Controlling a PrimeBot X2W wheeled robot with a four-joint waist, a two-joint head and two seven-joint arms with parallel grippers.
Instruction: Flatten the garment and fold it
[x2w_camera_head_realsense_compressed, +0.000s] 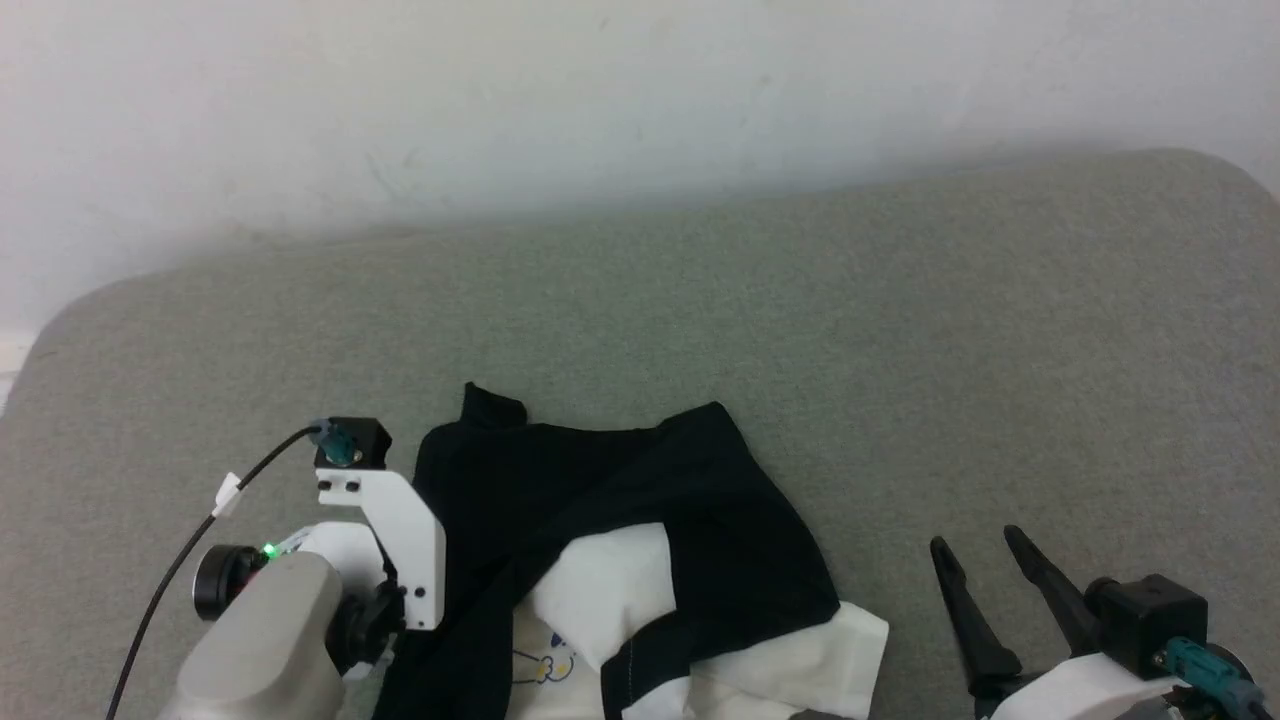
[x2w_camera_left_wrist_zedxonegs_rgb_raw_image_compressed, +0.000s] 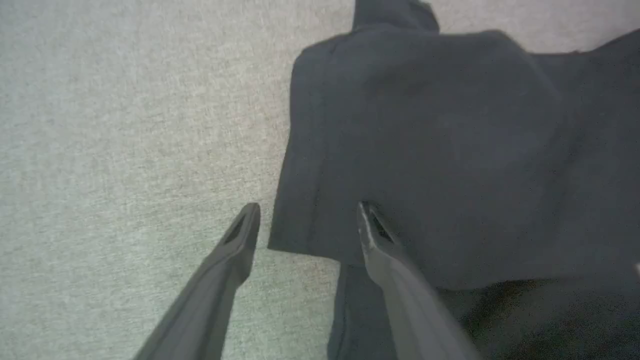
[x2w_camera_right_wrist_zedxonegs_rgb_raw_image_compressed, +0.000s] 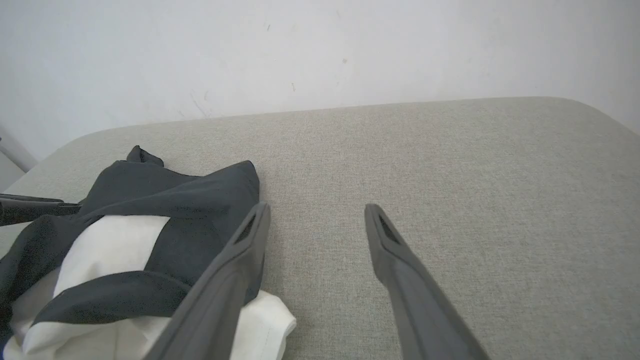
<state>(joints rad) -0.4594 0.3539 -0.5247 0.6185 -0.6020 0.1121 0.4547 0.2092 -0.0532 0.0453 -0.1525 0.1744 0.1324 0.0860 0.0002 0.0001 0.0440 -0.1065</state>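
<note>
**Head view.** The garment lies bunched on the grey padded surface, left of the right gripper and clear of it. That gripper's fingers stand apart and hold nothing. The black shoulder part lies on the side farther from the gripper, and the white body lies nearer the robot. I judge that the heap's longest run goes diagonally, from a small black peak at the far left to a white corner at the near right. The shirt's true long axis cannot be read while it is crumpled.

**Left wrist view.** The left gripper is spread wide and empty. It straddles a black edge of the garment, with one finger over cloth and the other over bare surface. Contact cannot be determined.
Risk: closing here may pinch several stacked layers, so a pull would drag the whole heap instead of spreading it.

**Right wrist view.** The right gripper points over bare surface, with the garment beside its left finger.
Risk: with only one hold on the cloth, it may slide or twist and tighten the folds.
</note>
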